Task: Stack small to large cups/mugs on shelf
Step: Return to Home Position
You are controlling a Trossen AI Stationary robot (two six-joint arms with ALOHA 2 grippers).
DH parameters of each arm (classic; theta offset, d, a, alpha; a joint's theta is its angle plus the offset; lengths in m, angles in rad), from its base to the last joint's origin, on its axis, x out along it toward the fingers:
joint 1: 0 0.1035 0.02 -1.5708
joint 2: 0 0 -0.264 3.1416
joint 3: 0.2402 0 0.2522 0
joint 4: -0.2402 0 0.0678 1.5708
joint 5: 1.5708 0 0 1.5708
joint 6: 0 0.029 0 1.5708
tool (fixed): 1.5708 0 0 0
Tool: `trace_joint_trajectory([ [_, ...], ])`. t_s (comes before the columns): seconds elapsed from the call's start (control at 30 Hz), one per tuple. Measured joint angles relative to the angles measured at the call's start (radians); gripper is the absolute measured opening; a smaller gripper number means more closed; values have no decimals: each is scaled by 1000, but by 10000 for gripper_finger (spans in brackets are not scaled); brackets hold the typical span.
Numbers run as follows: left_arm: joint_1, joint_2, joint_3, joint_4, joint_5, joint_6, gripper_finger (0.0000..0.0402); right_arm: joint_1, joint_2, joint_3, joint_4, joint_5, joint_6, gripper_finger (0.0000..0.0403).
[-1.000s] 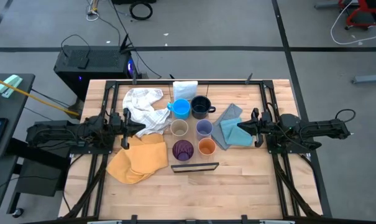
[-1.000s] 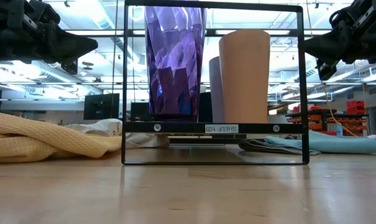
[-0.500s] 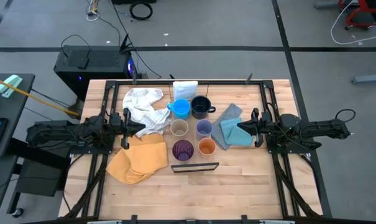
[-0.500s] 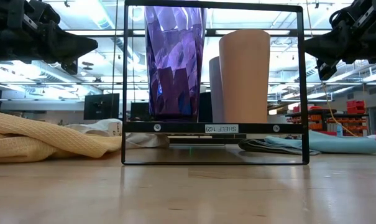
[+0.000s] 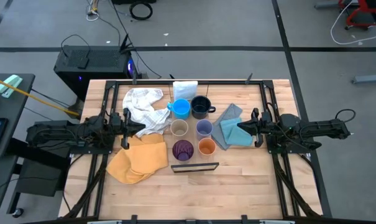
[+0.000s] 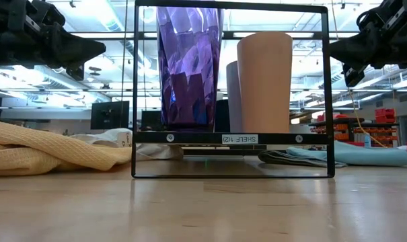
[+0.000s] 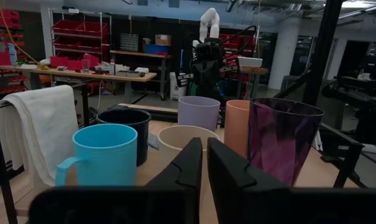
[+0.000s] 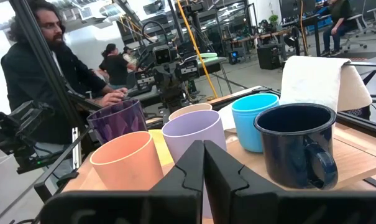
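Well, all six cups stand on the shelf [image 5: 195, 167], a long thin board down the middle of the table [image 5: 250, 180]; they stand in pairs, side by side. By the small white cloth hung over the frame are the light blue mug [image 5: 181, 108] and the navy mug [image 5: 201, 106]; next come the tan cup [image 5: 179, 128] and the lavender cup [image 5: 204, 128]; at the end with the black frame are the purple tumbler [image 5: 183, 150] and the orange cup [image 5: 206, 147]. The left arm [image 5: 69, 132] reaches in by the white cloth [image 5: 144, 106] and the yellow cloth [image 5: 138, 158]; the left jaws are pressed together and hold nothing. The right arm [image 5: 299, 130] reaches in over the blue cloth [image 5: 231, 130]; the right jaws are pressed together too, and hold nothing; both point at the cups but do not touch them.
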Motion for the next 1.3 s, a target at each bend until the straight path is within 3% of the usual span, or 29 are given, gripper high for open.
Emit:
trace_joint_trajectory([
  [0.9,0,0,0,0,0,-1,23,0,0,0,0,0,0,16],
  [1.3,0,0,0,0,0,0,39,0,0,0,0,0,0,16],
])
